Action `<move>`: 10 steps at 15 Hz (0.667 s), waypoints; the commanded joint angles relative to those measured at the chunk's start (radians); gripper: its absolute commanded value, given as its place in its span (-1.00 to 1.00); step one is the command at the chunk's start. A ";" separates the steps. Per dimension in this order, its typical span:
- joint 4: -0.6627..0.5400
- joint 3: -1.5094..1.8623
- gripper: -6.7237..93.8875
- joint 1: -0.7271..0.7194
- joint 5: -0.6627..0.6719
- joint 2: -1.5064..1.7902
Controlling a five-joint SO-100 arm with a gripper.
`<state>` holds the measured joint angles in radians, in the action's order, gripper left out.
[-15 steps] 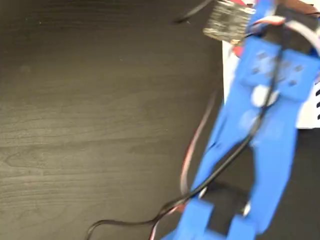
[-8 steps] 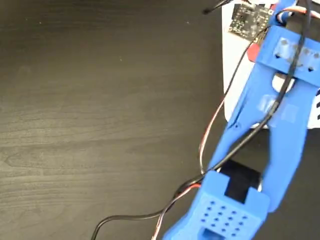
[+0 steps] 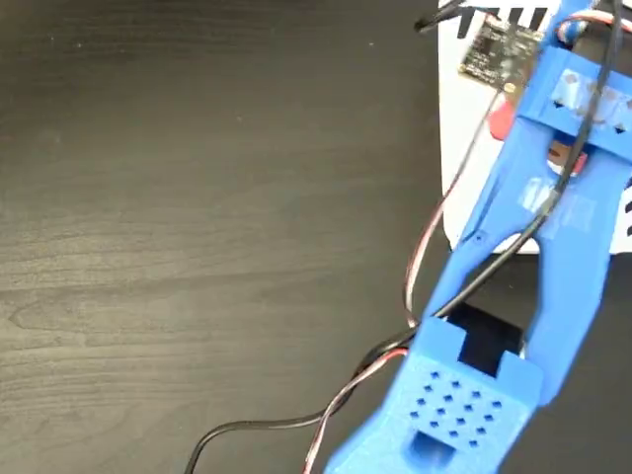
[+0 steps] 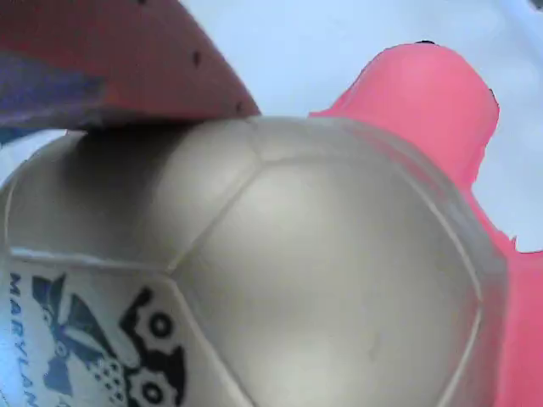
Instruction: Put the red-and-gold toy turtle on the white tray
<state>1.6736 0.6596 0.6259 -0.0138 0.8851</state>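
Observation:
The red-and-gold toy turtle (image 4: pixel 322 271) fills the wrist view, its gold shell with a dark printed mark up close and its pink head at the upper right. One red finger (image 4: pixel 127 59) presses on the shell's top left; the other finger is hidden. White tray (image 4: pixel 280 42) surface shows behind the turtle. In the fixed view my blue arm reaches over the white tray (image 3: pixel 464 168) at the right edge. The gripper (image 3: pixel 568 99) lies under the wrist there, and a red bit of the turtle (image 3: pixel 500 118) peeks out beside it.
A small circuit board (image 3: pixel 499 49) rides on the wrist near the top. Red, white and black cables (image 3: pixel 425 247) trail from it down over the dark wooden table (image 3: pixel 197 197). The tray's striped edge shows at the far right.
The arm has swung up and right, farther over the tray, carrying the turtle with it. Its base end has come further into view at the bottom.

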 commanded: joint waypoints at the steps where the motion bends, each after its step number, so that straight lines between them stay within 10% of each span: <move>1: 0.009 -0.064 -0.84 0.009 -0.006 0.048; 5: 0.009 -0.058 0.30 0.020 0.017 0.048; 10: 0.009 -0.037 0.37 0.020 0.023 0.054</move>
<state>1.6736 0.6596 0.6443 -0.0031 0.8820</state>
